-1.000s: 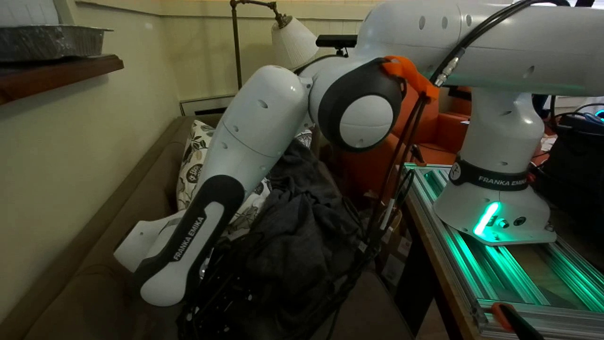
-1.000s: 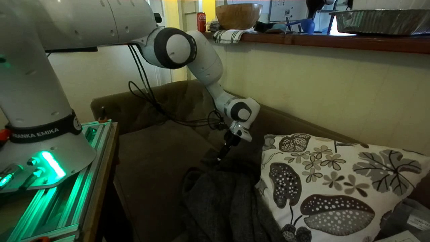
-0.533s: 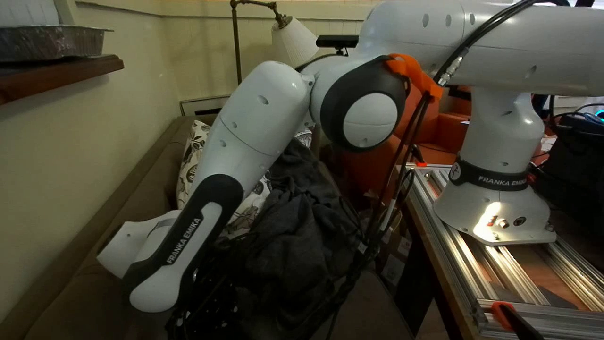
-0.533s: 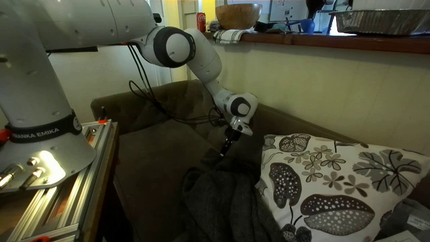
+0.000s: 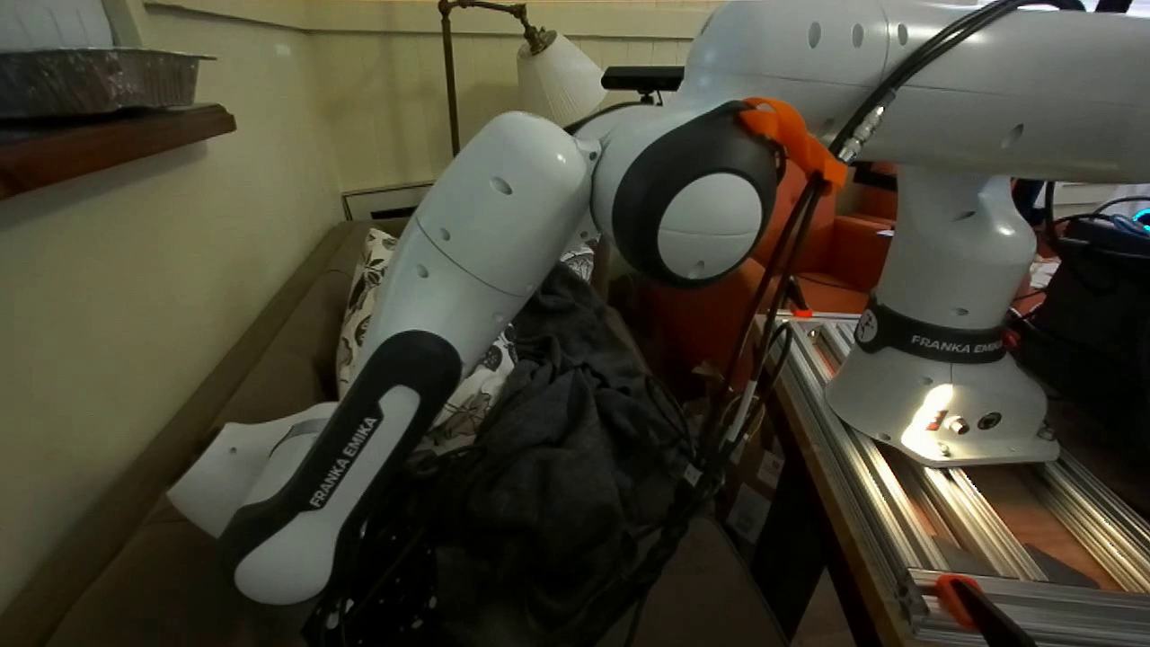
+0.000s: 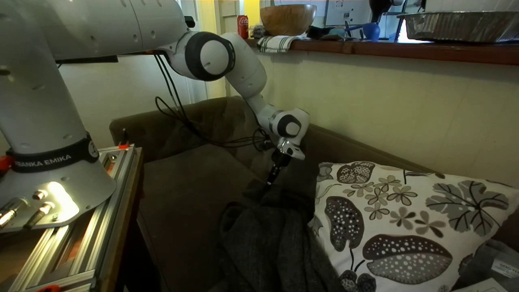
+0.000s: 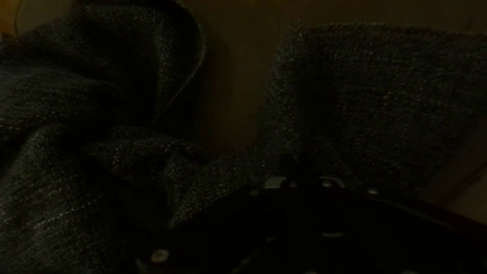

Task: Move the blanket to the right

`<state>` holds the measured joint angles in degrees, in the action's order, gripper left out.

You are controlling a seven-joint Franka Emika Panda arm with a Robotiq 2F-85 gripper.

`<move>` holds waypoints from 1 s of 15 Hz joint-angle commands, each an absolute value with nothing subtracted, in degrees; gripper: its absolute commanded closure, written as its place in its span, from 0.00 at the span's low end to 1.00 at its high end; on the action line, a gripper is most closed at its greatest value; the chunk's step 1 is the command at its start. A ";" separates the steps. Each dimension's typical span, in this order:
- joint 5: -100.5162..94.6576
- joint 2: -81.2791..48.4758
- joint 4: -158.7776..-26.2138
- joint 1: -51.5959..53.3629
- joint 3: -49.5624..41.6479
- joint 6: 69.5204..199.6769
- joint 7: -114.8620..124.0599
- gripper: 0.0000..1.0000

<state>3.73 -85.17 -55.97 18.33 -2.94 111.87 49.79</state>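
Note:
The blanket (image 6: 267,243), dark grey and rumpled, lies along the sofa seat and shows in both exterior views; folds of the blanket (image 5: 575,467) run back past the arm. My gripper (image 6: 269,181) points down at its far end, tips at the cloth. In the dim wrist view the gripper (image 7: 296,161) has its fingertips drawn almost together. Cloth of the blanket (image 7: 380,95) gathers into a ridge at the tips, so the jaws look shut on a thin fold. The pinch itself is too dark to see in detail.
A white floral cushion (image 6: 389,219) sits beside the blanket, against the backrest. Brown sofa seat (image 6: 182,190) extends towards the far armrest. The robot's metal bench (image 6: 113,211) borders the sofa. Loose black cables (image 6: 211,142) hang from the arm. A wooden ledge (image 6: 365,48) runs above the backrest.
The gripper has closed at the blanket's far end and risen slightly. The wrist has shifted a little up and away from the blanket's bulk. The base light turned from green to white.

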 commanded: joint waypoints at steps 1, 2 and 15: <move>3.02 -83.93 -57.80 18.62 -2.31 114.47 46.51 0.99; 3.15 -82.98 -58.99 18.47 -1.81 115.37 44.69 0.99; 3.16 -61.76 -93.60 17.93 5.82 152.87 15.57 0.99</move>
